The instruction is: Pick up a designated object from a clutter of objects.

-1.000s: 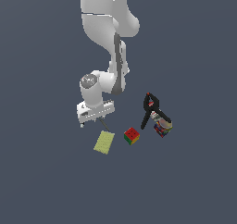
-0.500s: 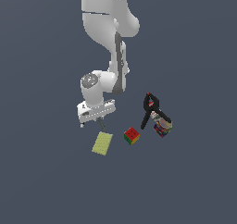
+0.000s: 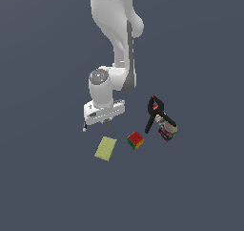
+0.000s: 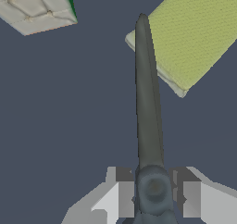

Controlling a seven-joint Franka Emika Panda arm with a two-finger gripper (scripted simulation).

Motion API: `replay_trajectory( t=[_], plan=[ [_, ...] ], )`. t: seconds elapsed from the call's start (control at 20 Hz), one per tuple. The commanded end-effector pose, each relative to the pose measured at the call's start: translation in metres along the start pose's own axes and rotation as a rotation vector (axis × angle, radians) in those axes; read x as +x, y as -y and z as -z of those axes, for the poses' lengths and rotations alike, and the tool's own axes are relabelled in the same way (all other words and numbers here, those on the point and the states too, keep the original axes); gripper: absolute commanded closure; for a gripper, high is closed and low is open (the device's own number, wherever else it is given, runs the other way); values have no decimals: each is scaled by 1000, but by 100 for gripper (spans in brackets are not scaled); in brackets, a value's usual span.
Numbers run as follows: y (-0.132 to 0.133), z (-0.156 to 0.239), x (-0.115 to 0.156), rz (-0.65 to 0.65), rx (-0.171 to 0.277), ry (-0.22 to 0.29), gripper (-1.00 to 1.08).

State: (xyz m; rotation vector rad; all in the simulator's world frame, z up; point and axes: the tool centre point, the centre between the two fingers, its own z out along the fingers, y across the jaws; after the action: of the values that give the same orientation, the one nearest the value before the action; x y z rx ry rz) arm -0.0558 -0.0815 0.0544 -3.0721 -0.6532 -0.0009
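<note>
1. You will see that since the earlier frames the arm has lifted a little; the gripper [image 3: 106, 118] now sits slightly higher above the bench [image 3: 47, 177], while the clutter below has stayed where it was, except the yellow-green rectangle, which has shifted slightly
2. Your jaws are pinching the scissors [image 4: 149, 126]; in the wrist view the two grey fingers [image 4: 124, 199] press on either side of the pivot, and the thin grey blades run straight out away from the camera; the handles do not show in either view
3. In the exterior view you can make out the blades as a thin dark sliver [image 3: 110, 128] hanging down from the gripper, clear of the bench
4. Directly below the blade tip lies the flat yellow-green rectangle [image 3: 105, 148]; in the wrist view the tip overlaps its near edge [image 4: 194, 33], though the scissors hang above it rather than touching
5. Just beside the rectangle, toward the exterior view's right, you have the red-green-yellow cube [image 3: 136, 140]; the wrist view catches one pale face of it with a green edge [image 4: 37, 8]
6. Further to the exterior view's right stands the black clamp with red tips [image 3: 156, 111], leaning against the colourful small container [image 3: 167, 130]; both are well apart from the gripper
7. A thin dark piece lies on the bench, partly hidden behind the gripper's outer end on the exterior view's left; you cannot tell what it is
</note>
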Motion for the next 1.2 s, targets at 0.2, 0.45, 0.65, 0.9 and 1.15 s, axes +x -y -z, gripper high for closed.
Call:
replay_trajectory(
  t=[0.2, 0.45, 0.65, 0.9, 1.15],
  plan=[
    [28, 51, 34, -1, -2, 0, 108],
    [52, 97, 64, -1, -3, 1, 108],
    [72, 133, 88, -1, -4, 1, 108],
    [96, 178, 119, -2, -4, 1, 108],
    [119, 220, 149, -2, -3, 1, 108]
  ],
)
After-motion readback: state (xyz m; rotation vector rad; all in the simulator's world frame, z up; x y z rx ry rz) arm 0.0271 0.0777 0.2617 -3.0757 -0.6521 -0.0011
